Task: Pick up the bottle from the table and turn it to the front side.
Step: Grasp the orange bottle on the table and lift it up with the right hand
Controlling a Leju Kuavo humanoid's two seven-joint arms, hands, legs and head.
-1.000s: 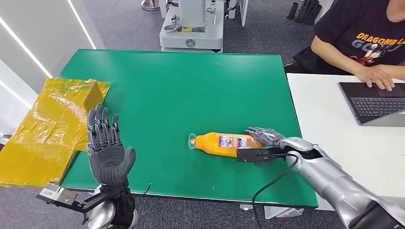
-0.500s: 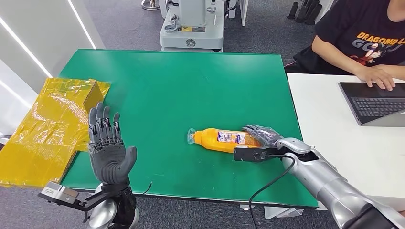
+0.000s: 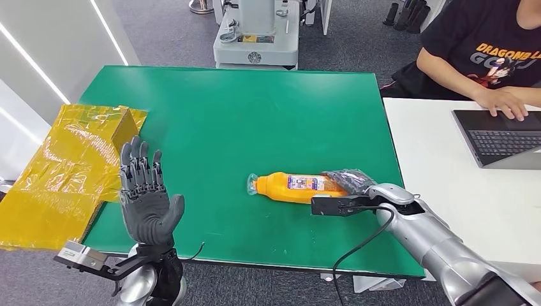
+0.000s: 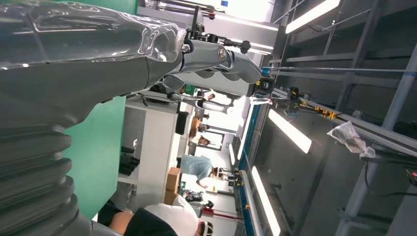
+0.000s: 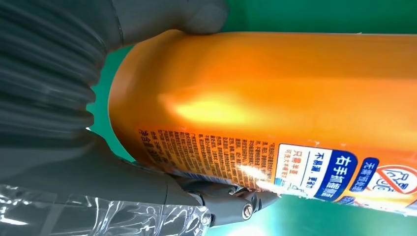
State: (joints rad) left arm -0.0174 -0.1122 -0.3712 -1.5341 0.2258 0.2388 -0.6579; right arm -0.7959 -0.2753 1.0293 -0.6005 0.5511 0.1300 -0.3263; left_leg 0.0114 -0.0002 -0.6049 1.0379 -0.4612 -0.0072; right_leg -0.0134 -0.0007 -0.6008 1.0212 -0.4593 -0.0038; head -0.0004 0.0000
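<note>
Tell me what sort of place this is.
Probably a robotics lab or test workshop. A green-topped work table holds a single orange plastic bottle, a grey machine base stands behind it, and a person types at a dark laptop on the adjoining white desk. The left wrist view shows exposed ceiling framing.

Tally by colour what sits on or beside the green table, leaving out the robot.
Orange: 1, the bottle lying on the green table
Yellow: 1, the wrapped box beside it
Black: 1, the laptop on the white table
Total: 3
</note>
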